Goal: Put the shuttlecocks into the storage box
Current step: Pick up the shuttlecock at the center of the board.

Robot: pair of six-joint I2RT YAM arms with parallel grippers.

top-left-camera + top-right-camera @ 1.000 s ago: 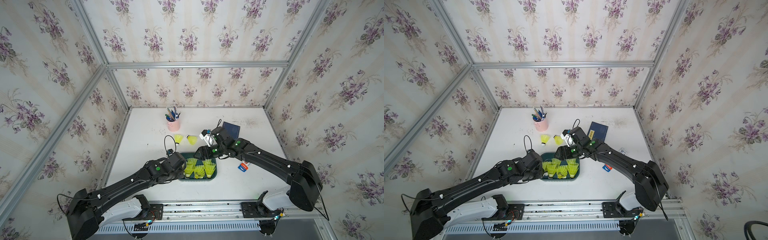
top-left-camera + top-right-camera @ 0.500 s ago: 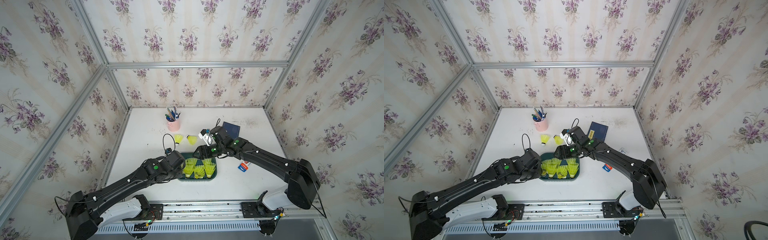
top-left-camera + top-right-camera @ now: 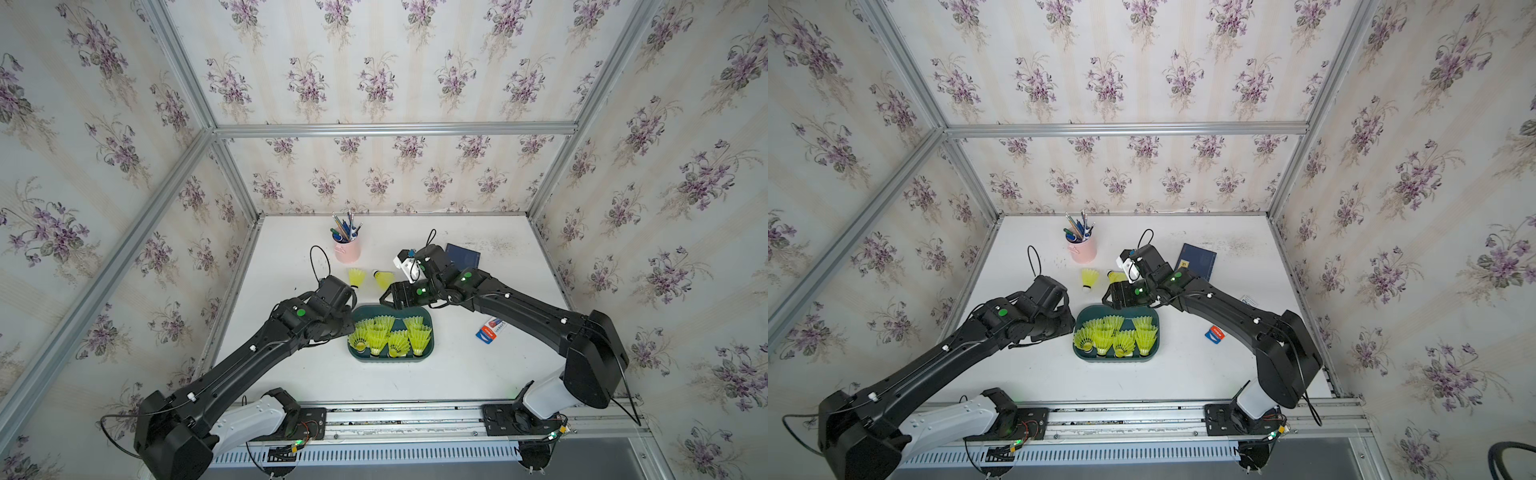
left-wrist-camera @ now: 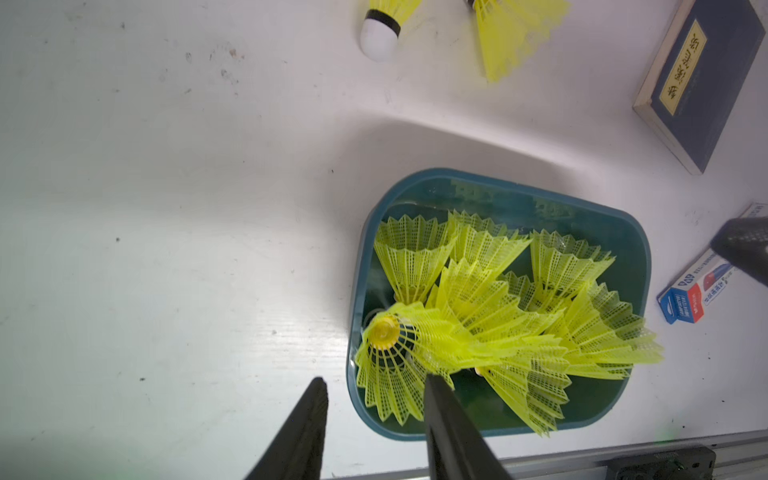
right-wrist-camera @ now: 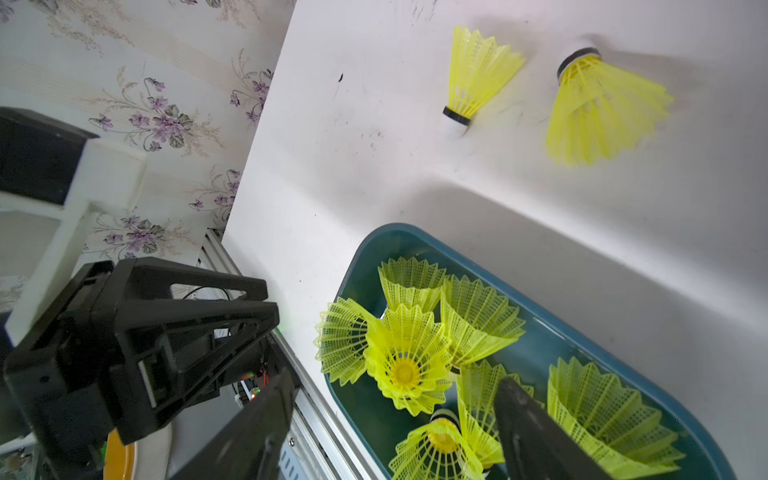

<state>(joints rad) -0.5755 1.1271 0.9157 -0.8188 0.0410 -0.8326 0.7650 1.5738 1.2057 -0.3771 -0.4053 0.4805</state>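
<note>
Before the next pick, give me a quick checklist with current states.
1. Everything in the storage box: not ok, two loose shuttlecocks lie on the table beyond it.
2. Jaws of left gripper apart and empty: ok.
3. Jaws of right gripper apart and empty: ok.
4. Loose pair apart from the pink cup: ok.
5. Pile of boxed shuttlecocks settled: ok, though skirts overlap and lean.
</note>
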